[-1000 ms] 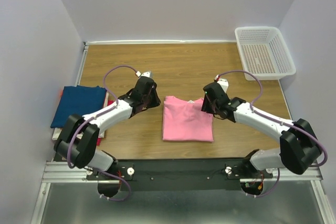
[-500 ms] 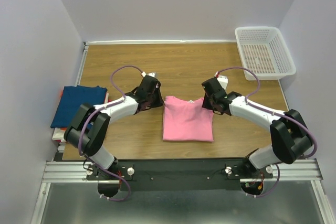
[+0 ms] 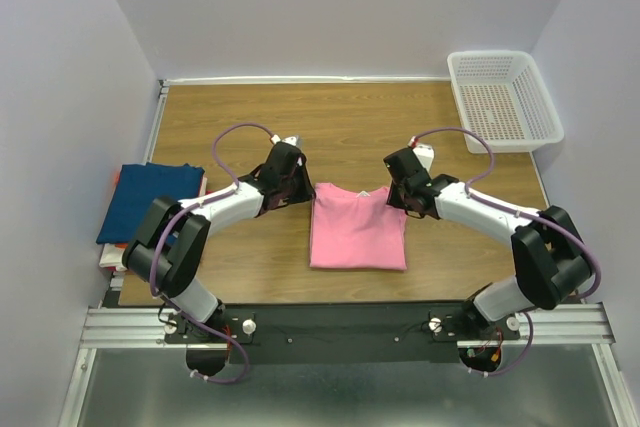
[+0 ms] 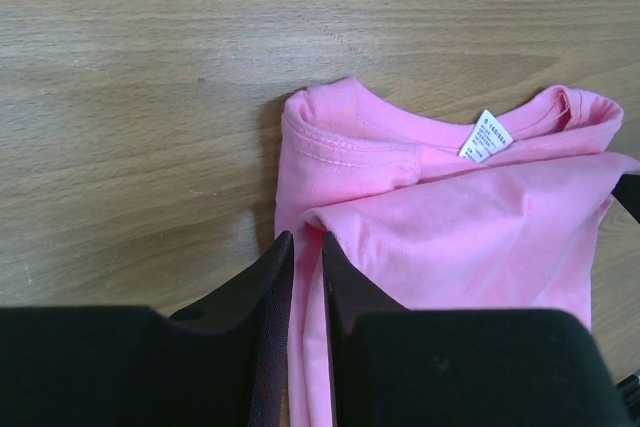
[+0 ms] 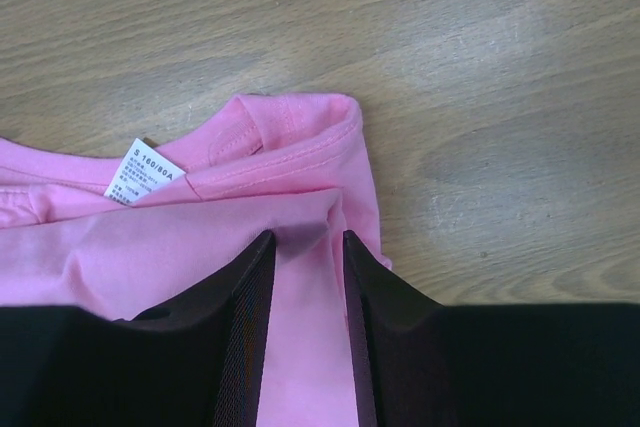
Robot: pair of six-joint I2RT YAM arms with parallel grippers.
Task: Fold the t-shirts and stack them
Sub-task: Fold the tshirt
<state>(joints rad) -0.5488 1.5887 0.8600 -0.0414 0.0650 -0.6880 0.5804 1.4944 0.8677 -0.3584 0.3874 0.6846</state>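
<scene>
A bright pink t-shirt (image 3: 357, 232) lies folded into a rectangle on the wooden table, collar end at the far side. My left gripper (image 3: 305, 197) is at its far left corner, and in the left wrist view its jaws (image 4: 307, 239) are nearly together with the pink cloth (image 4: 450, 237) beneath them. My right gripper (image 3: 398, 205) is at the far right corner, and its jaws (image 5: 307, 237) stand a little wider apart, around a raised fold of the shirt (image 5: 160, 247). A white size label (image 4: 485, 136) shows inside the collar.
A folded dark blue t-shirt (image 3: 148, 200) tops a stack at the table's left edge, with a sliver of red (image 3: 114, 179) beneath it. A white mesh basket (image 3: 505, 99) stands at the far right corner. Grey walls close in the left, back and right sides.
Both grippers have moved in and down onto the shirt's far corners, the left one from the left, the right one from the right. The shirt's far edge is slightly bunched.
</scene>
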